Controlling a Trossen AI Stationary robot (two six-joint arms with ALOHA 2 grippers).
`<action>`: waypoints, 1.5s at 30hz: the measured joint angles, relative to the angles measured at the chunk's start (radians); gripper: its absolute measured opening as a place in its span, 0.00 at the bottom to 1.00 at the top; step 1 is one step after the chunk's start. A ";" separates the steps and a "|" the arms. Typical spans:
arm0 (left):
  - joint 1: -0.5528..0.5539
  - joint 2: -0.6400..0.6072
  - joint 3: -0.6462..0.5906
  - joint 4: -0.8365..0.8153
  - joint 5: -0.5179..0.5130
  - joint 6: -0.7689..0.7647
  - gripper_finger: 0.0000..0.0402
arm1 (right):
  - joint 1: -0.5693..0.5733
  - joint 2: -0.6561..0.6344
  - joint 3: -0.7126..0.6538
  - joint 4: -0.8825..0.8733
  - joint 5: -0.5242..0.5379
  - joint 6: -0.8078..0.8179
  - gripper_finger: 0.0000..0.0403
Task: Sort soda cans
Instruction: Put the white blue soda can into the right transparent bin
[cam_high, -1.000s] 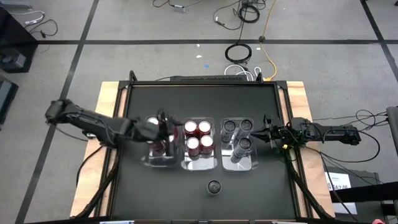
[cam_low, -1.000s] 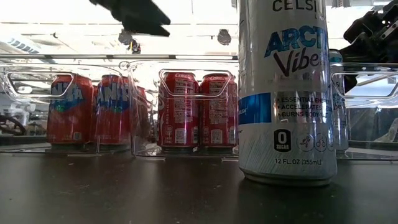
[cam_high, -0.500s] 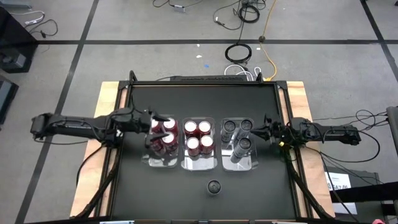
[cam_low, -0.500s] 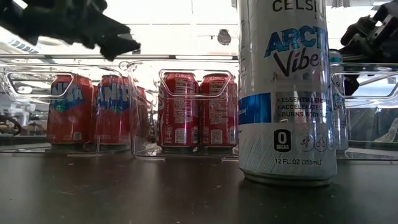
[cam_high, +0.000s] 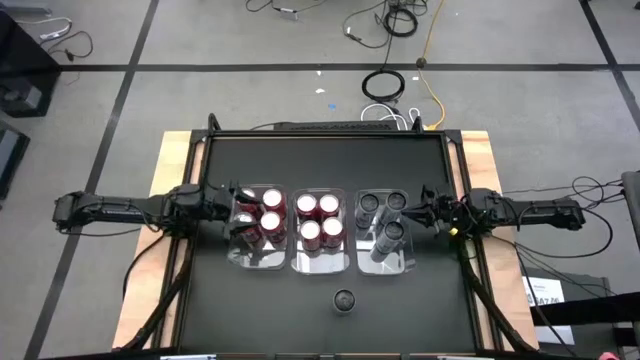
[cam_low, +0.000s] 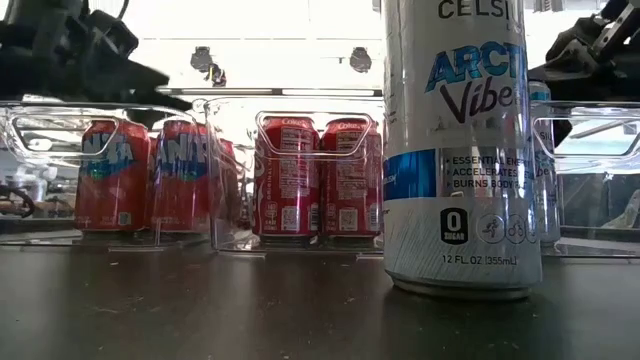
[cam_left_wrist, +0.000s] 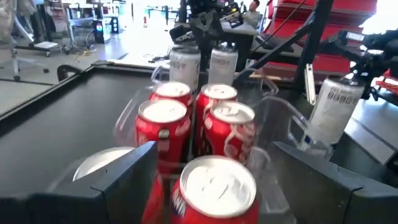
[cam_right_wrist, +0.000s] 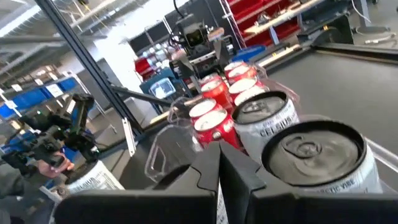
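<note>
In the clear bins (cam_high: 322, 262), rear soda cans (cam_low: 300, 178) sit partly hidden.

1. Three clear plastic bins side by side mid-table: left bin (cam_high: 236, 258), middle bin (cam_high: 321, 265), right bin (cam_high: 404, 262).
2. Black table top (cam_high: 325, 160) with wooden edges (cam_high: 173, 160).
3. Grey floor (cam_high: 200, 40) with dark lines.
4. Coiled black cable (cam_high: 383, 84) and yellow cable (cam_high: 434, 55) behind the table.
5. Red shelving (cam_left_wrist: 348, 18) in the room beyond.

One camera looks straight down on the counter (cam_high: 320, 160). Another sits level, close behind a lone can (cam_low: 462, 150). Both wrist cameras face the bins (cam_left_wrist: 280, 134).
</note>
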 joint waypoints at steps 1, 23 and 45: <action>0.000 -0.015 -0.015 0.000 -0.003 0.000 0.80 | 0.000 0.012 0.000 0.001 0.000 0.000 0.01; 0.001 -0.089 -0.091 0.007 -0.014 -0.004 0.80 | 0.000 0.098 0.000 0.004 -0.002 -0.003 0.01; 0.000 -0.090 -0.092 0.025 -0.014 0.000 0.80 | -0.002 0.098 0.000 0.027 0.082 0.042 0.01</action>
